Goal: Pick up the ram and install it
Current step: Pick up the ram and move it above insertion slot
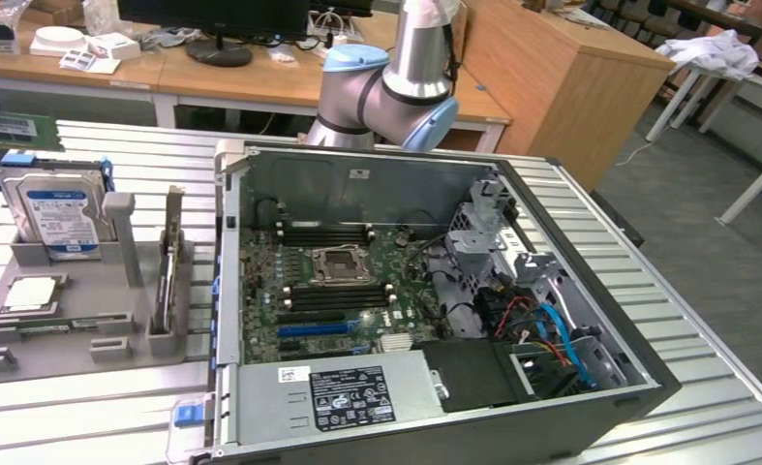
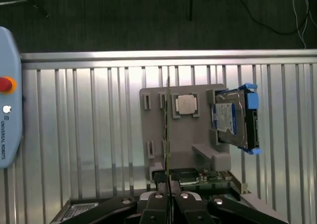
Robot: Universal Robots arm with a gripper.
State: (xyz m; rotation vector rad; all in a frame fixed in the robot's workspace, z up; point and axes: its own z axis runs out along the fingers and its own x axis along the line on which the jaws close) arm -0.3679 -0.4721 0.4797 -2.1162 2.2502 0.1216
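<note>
**Ram pinched in the pincer, high over the parts fixture**

The pincer (image 2: 168, 196) is closed almost completely. Its two fingers (image 2: 154, 210) pinch a thin stick that the wrist view catches dead edge-on. I take that stick to be the ram (image 2: 168, 130) (only its narrow edge shows, so no chips can be made out). The ram sits between the fingers and reaches out past them, with its long axis square to the direction in which the fingers close.

Well below it lies the slatted surface (image 2: 89, 135) with the grey parts fixture (image 2: 153, 127). The fixture carries a processor chip (image 2: 185, 105) and a blue-framed hard drive (image 2: 233, 120) standing on edge. The ram's edge runs along the slats.

In the exterior view the black memory slots (image 1: 322, 233) also run along the slats. They sit on the motherboard (image 1: 354, 281) inside the open computer case (image 1: 354, 170). By my reading the stick therefore lies roughly parallel to the slots. What separates the two is height and a sideways offset, since the case stands just beside the fixture, toward the exterior view's right. The arm (image 1: 400, 77) rises behind the case.

No stick stands in the memory slots, so the picking looks done and the installing not.
</note>
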